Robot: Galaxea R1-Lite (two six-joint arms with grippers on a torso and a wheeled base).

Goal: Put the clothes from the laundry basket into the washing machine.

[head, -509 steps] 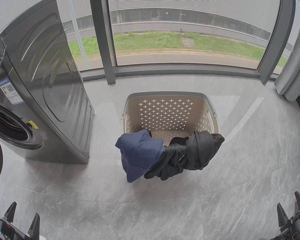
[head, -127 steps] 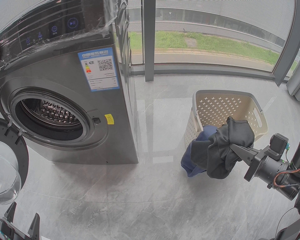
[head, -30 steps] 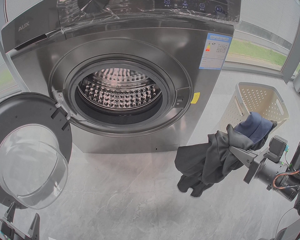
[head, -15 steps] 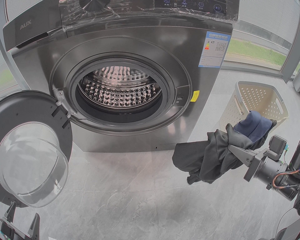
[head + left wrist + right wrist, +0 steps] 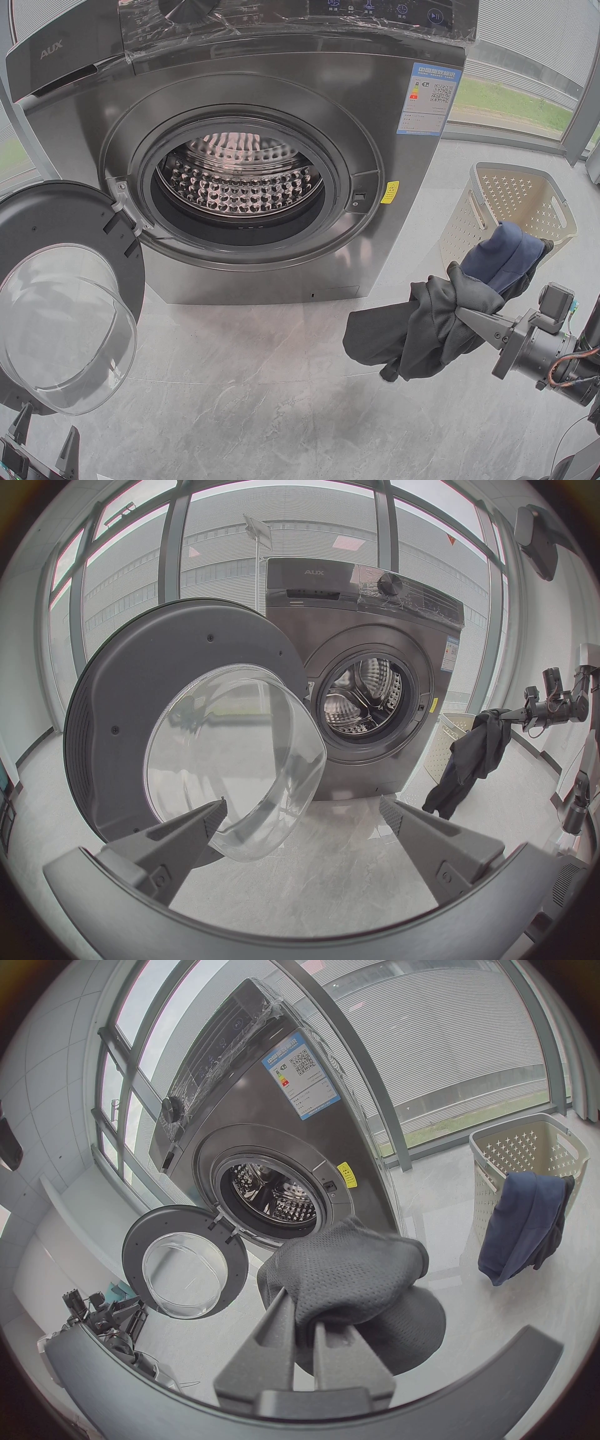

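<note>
The right tool [image 5: 464,310] is clamped on a dark grey garment [image 5: 412,328], which hangs from it over the floor [image 5: 250,387], near the right front corner of the washing machine [image 5: 262,81]. The machine's round door [image 5: 56,250] stands swung wide to the left, leaving the steel drum [image 5: 240,181] exposed. The beige laundry basket [image 5: 531,181] sits on the floor to the machine's right, with a navy garment [image 5: 507,250] draped over its near rim. The left tool [image 5: 300,811] hangs low before the door, its jaws spread wide.

Grey marbled floor [image 5: 250,387] runs to tall windows [image 5: 537,37] facing grass [image 5: 512,100]
</note>
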